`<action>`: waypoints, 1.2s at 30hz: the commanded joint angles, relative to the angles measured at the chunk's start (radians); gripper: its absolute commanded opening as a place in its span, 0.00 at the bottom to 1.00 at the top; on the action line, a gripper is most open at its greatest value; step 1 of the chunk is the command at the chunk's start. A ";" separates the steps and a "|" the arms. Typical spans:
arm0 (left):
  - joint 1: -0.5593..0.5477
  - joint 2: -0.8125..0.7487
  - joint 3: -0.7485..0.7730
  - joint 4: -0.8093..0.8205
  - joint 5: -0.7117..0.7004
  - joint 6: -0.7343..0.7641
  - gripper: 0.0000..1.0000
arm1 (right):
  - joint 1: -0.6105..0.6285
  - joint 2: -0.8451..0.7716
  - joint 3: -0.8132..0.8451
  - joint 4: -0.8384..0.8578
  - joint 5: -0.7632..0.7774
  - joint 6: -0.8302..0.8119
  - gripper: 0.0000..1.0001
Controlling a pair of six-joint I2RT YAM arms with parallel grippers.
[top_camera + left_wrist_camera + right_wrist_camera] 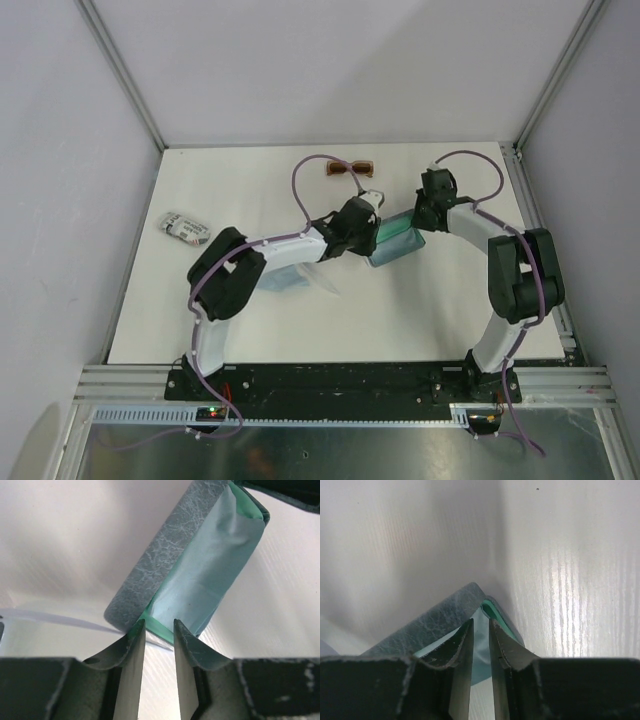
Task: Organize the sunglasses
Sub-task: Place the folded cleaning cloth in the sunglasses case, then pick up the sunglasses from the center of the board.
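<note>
Risk: case [165, 555] dragged askew.
Slightly parted and empty, left gripper [159, 625] and right gripper [481, 625] sit against its opposite ends, just ahead of their tips; a catching jaw would pull it.

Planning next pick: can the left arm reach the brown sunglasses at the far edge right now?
Probably yes. The brown sunglasses lie in the open just beyond the left claw, with nothing between them; the claw only has to leave the case.

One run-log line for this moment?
case: open, cloth inside | left pincer: one end | right pincer: other end | amber sunglasses: outside
</note>
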 commanded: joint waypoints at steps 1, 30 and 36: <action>-0.008 -0.109 -0.039 0.011 -0.030 -0.002 0.34 | 0.005 -0.073 0.006 -0.010 0.046 0.011 0.25; 0.277 -0.301 -0.236 -0.050 0.027 0.109 0.52 | 0.331 -0.475 -0.235 0.049 0.087 0.057 0.04; 0.290 -0.214 -0.193 -0.053 0.046 0.139 0.56 | 0.354 -0.454 -0.235 0.056 0.080 0.064 0.04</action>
